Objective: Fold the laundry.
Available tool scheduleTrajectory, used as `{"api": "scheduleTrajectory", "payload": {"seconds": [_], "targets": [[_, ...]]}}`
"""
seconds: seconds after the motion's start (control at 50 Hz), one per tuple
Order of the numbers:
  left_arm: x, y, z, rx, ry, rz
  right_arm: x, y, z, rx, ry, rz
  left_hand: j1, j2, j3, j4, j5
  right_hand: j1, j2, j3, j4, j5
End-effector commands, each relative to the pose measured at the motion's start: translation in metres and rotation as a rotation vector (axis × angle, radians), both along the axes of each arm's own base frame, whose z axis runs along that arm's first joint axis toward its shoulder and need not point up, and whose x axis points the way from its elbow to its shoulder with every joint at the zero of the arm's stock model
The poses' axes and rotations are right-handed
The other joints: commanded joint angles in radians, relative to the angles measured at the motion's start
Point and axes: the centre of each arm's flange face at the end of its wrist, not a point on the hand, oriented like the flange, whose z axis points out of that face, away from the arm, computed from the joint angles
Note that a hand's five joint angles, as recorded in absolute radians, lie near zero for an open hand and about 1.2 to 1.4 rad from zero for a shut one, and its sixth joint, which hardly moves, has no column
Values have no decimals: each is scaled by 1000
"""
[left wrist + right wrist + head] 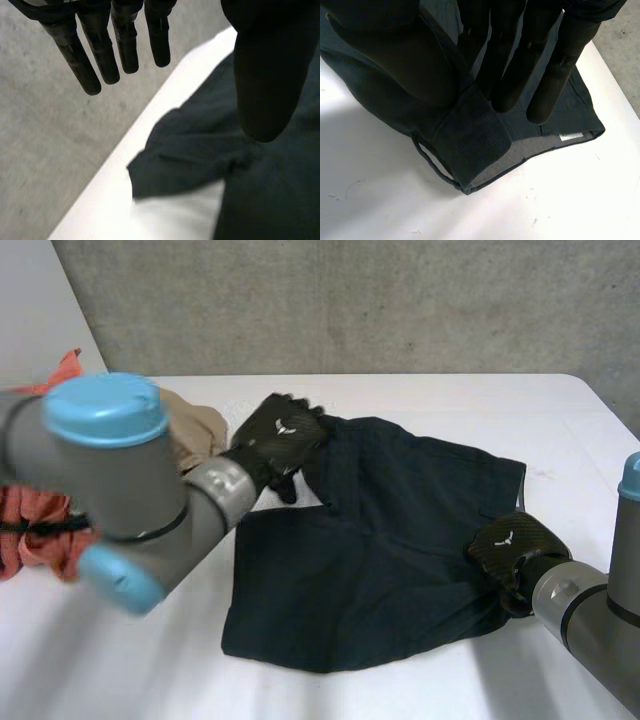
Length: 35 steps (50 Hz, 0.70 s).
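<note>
White table (430, 400), dark shorts (370, 560) pinched by right hand (515, 543)

Shorts (380, 550) lie on the table (480, 400), clothes (40, 530) apparently heaped left.

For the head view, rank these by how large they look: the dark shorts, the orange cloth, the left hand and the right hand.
1. dark shorts
2. orange cloth, though the left arm hides part of it
3. left hand and right hand: alike, so unranked
</note>
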Motion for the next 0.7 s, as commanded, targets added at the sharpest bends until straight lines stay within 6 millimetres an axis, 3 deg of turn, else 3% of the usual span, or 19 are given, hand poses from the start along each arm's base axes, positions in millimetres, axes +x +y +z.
{"api": "scheduleTrajectory", "payload": {"seconds": [0.02,0.18,0.26,0.52,0.7], "targets": [[-27,-62,-44,21,29,-153,0,-1,-4,-21,-10,-1,95,83,80,91,89,303,212,203,199,214],[-49,-107,-80,-65,69,-205,1,-1,-8,-25,-13,2,154,142,139,149,147,303,212,203,199,214],[-52,-117,-95,-80,77,-222,1,-1,-15,-2,-4,3,154,142,139,149,147,303,212,203,199,214],[-53,-117,-117,-66,68,-287,1,-3,-19,-7,-6,2,198,185,183,193,191,303,212,203,199,214],[-54,-114,-131,-111,8,-300,1,-2,-20,-8,-6,2,734,722,719,729,728,303,212,203,199,214]]}}
